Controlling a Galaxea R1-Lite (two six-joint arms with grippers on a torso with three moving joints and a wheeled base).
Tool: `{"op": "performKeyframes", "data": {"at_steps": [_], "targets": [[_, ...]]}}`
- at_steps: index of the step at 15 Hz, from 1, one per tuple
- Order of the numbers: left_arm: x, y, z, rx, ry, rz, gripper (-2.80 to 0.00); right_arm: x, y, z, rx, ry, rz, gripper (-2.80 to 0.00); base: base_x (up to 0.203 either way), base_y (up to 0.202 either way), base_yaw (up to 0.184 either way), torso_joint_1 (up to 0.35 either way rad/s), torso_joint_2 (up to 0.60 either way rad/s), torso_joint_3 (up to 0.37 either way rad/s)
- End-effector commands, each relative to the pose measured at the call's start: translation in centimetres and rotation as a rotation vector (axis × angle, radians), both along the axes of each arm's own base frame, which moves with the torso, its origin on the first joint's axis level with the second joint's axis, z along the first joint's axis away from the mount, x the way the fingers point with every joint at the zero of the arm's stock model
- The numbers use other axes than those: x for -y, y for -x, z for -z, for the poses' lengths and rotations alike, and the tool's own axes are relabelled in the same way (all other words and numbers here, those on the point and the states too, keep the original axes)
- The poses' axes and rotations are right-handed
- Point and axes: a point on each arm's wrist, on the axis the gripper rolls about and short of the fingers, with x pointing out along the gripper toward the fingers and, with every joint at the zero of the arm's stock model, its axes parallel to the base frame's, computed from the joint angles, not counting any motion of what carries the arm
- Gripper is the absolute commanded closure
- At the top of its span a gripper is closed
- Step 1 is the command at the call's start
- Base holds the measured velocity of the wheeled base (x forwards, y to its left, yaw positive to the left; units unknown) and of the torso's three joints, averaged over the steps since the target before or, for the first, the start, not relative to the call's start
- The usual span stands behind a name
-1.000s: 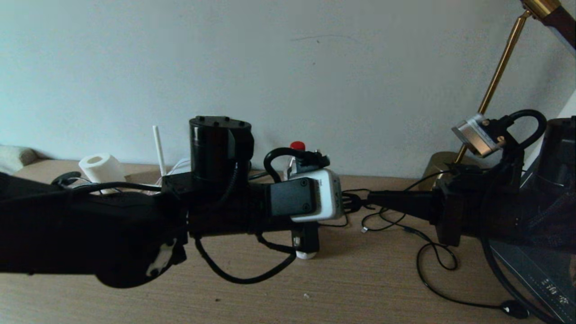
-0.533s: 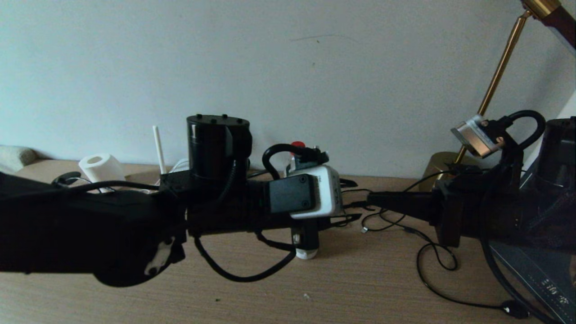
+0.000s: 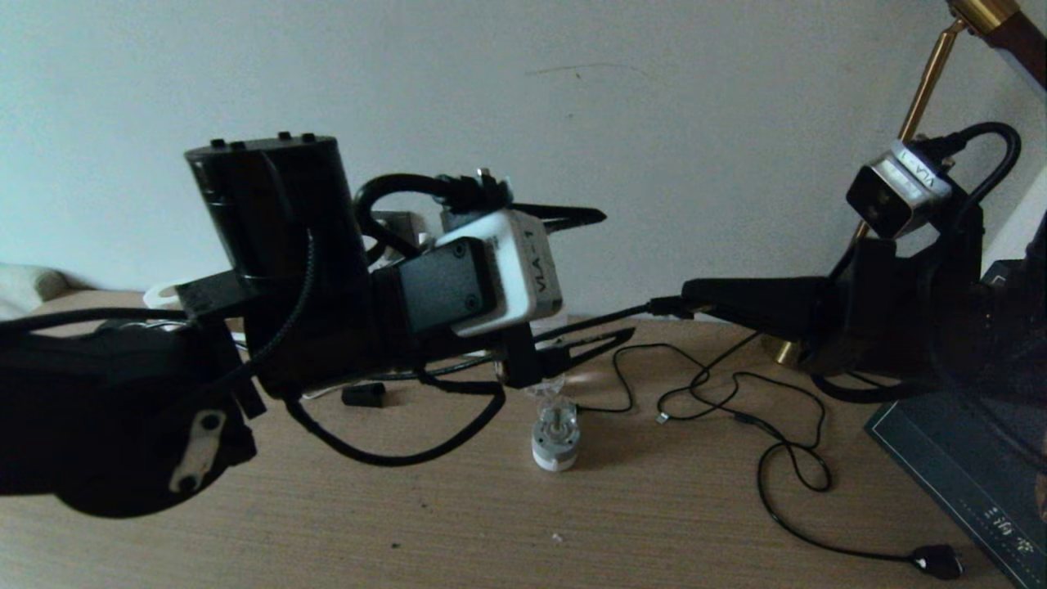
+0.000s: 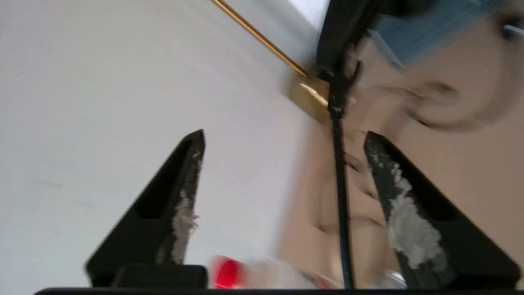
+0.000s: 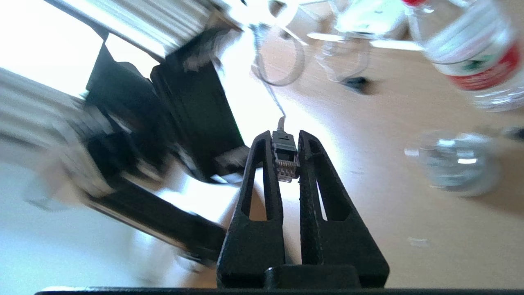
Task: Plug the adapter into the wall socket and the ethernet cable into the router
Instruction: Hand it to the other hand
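Head view: left gripper (image 3: 609,274) is up off the wooden table (image 3: 654,523), fingers spread apart, nothing gripped. A black ethernet cable (image 3: 785,466) runs taut between the spread fingers to the right gripper (image 3: 687,304), which is shut on the cable's connector end above the table's back edge. A separate black cable loops over the table toward the front right corner, ending in a black plug (image 3: 936,561). A small clear plastic device with a white base stands mid-table below the left gripper. A brass lamp (image 3: 908,123) rises at the back right.

Left wrist view: fingers (image 4: 180,205) wide apart, cable (image 4: 339,196) passes between them, touching neither.

Right wrist view: fingers (image 5: 262,180) clamped on the connector (image 5: 284,157), contacts facing the camera. A water bottle (image 5: 479,57) is on the table beyond.

Adapter, wall socket, router: can't pick them out in any view.
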Motion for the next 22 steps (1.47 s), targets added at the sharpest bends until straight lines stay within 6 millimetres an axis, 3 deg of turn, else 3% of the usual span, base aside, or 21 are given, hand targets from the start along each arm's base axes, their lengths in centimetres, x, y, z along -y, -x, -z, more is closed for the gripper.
{"op": "performKeyframes", "data": {"at_steps": [1, 9, 13, 22], "targets": [[-0.1, 0.0, -0.4, 0.038, 0.024, 0.004, -2.8, -0.1, -0.1, -1.3, -0.051, -0.058, -0.004, 0.0, 0.0, 0.0, 0.0, 0.0, 0.0, 0.0], [0.9, -0.9, -0.7, 0.24, 0.002, 0.131, -2.8, -0.2, -0.3, -7.9, -0.5, -0.152, -0.05, 0.0, 0.0, 0.0, 0.0, 0.0, 0.0, 0.0], [1.6, -1.4, -1.8, 0.284, 0.032, 0.132, -2.8, -0.7, -1.3, -7.2, -0.653, -0.16, -0.101, 0.0, 0.0, 0.0, 0.0, 0.0, 0.0, 0.0], [1.1, -1.4, -2.6, 0.304, 0.046, 0.117, -2.8, -0.9, -1.9, -6.7, -0.702, -0.159, -0.138, 0.0, 0.0, 0.0, 0.0, 0.0, 0.0, 0.0]]}}
